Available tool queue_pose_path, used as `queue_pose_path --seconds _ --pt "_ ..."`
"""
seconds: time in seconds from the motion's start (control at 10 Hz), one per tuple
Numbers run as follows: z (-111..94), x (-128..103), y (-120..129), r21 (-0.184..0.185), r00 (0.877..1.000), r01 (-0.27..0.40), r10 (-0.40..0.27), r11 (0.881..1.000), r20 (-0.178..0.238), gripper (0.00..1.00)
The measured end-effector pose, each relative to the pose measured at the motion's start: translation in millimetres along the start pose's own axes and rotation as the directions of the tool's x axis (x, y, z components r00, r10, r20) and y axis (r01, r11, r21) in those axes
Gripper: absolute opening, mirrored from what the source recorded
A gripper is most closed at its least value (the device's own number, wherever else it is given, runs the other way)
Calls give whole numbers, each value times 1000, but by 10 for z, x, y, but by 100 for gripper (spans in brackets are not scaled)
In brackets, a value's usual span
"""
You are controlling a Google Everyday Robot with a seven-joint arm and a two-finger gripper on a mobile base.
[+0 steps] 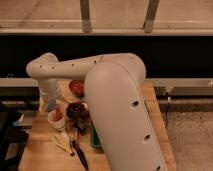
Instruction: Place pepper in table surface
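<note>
The gripper (50, 103) is seen hung down from the wrist of the white arm (115, 110), just above and behind the white cup (56, 123). Its grip cannot be made out, so it cannot be told whether it is wide, narrow or holding something. In the cup's mouth an orange-red shape is seen, taken to be the pepper (57, 114). It sits just below the gripper and is not on the table surface (40, 150). A round reddish-brown bowl (76, 87) is set farther back, and its contents cannot be told. A dark grape cluster (76, 111) is placed between the cup and the green tray (95, 139). The tray is largely hidden by the arm, and what it holds cannot be seen. Pale yellow pieces (62, 143) and a dark tool (80, 156) are laid on the planks in front of the cup.
</note>
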Motion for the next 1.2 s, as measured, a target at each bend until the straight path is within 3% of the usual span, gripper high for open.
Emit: queue_pose_path --seconds 0.6,0.8,1.2 --pt "126 -79 70 -35 1000 15 -16 999 -16 78" --pt "149 -72 110 -31 999 22 -23 999 -27 62" --pt "132 4 57 -16 999 -2 1 1000 -38 20"
